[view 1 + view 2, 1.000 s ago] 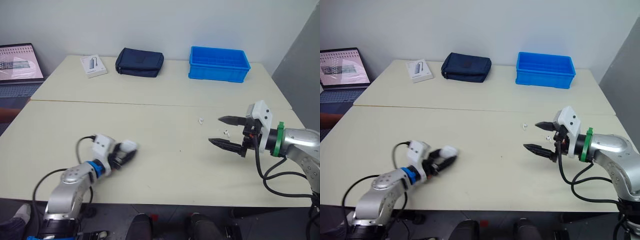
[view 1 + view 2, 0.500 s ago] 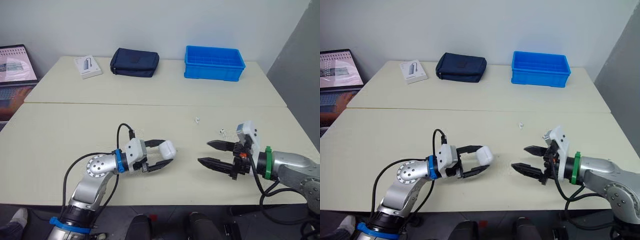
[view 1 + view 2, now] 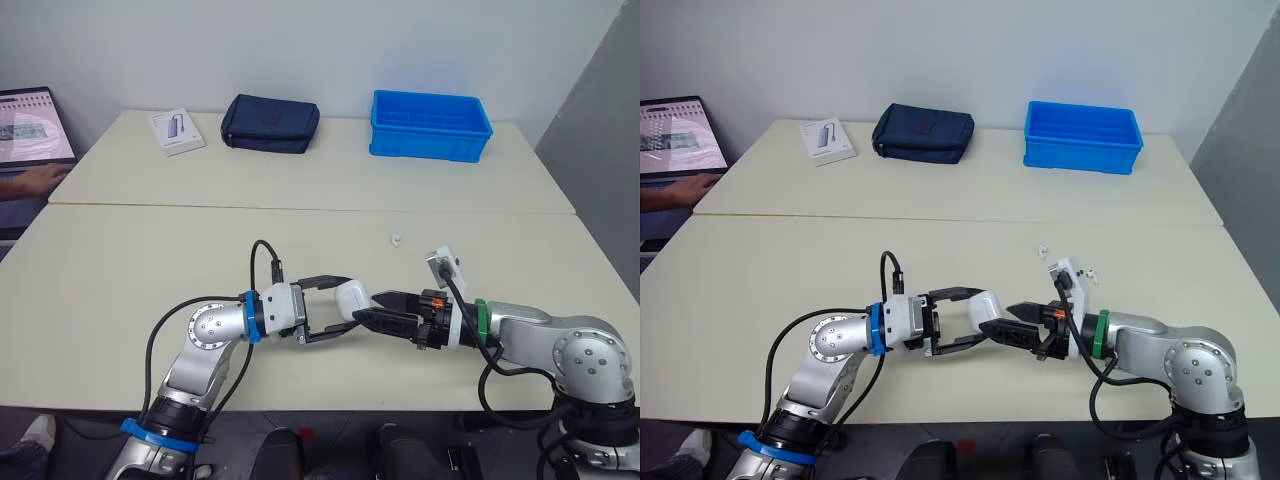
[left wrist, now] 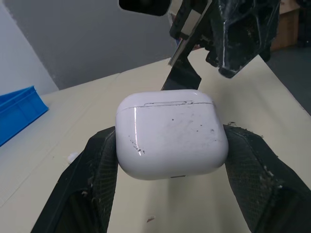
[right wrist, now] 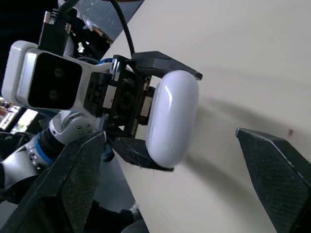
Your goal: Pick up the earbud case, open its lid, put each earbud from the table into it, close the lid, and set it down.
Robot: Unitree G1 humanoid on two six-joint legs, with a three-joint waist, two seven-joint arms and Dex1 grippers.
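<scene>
Left gripper (image 3: 350, 304) clamps the case (image 4: 171, 132) by its sides, lid end presented to the right gripper (image 3: 368, 307), whose fingers are spread beside it, likely to take it. Earbud (image 3: 1042, 247) and second earbud (image 3: 1092, 270) lie beyond.

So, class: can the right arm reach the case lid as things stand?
Probably yes: the left jaws clamp the case by its sides, leaving the lid bare, facing the open right jaws, nothing between.

arms (image 3: 213, 331) silver | left band (image 3: 246, 316) blue | right band (image 3: 480, 318) green | cables (image 3: 262, 262), jaws black
</scene>
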